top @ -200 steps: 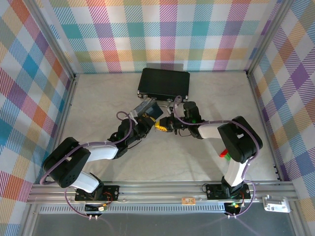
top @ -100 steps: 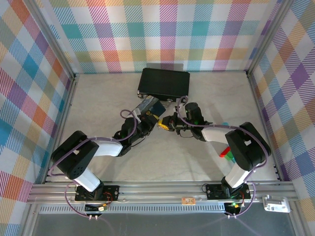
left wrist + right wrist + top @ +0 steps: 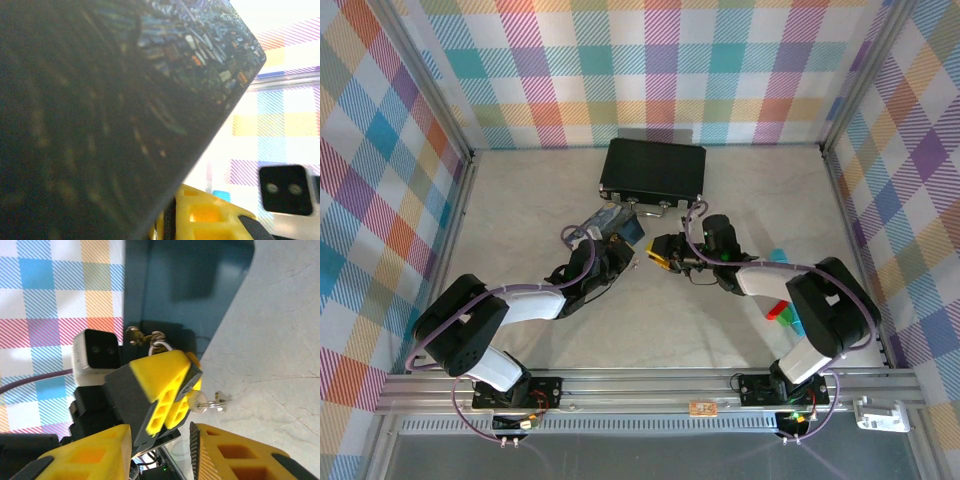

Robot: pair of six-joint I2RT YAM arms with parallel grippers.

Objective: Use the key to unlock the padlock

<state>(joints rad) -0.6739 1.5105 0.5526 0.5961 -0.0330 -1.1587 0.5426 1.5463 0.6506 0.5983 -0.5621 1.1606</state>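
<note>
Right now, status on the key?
Left fingers shut on padlock with key in it, ring dangling from tips. Right fingers open, clear of it. Blue box close by left fingers.

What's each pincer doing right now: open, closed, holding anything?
Left pincer: closed on the padlock.
Right pincer: open, nothing between its fingers.

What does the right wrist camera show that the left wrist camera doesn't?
Right wrist camera: the left gripper pinching the padlock, with the keys hanging out of it against the beige floor, the right gripper open below. Left wrist camera: swirl paint on the blue box up close, and the right wrist's camera housing. Both: the blue box, plaid wall, yellow fingers.
</note>
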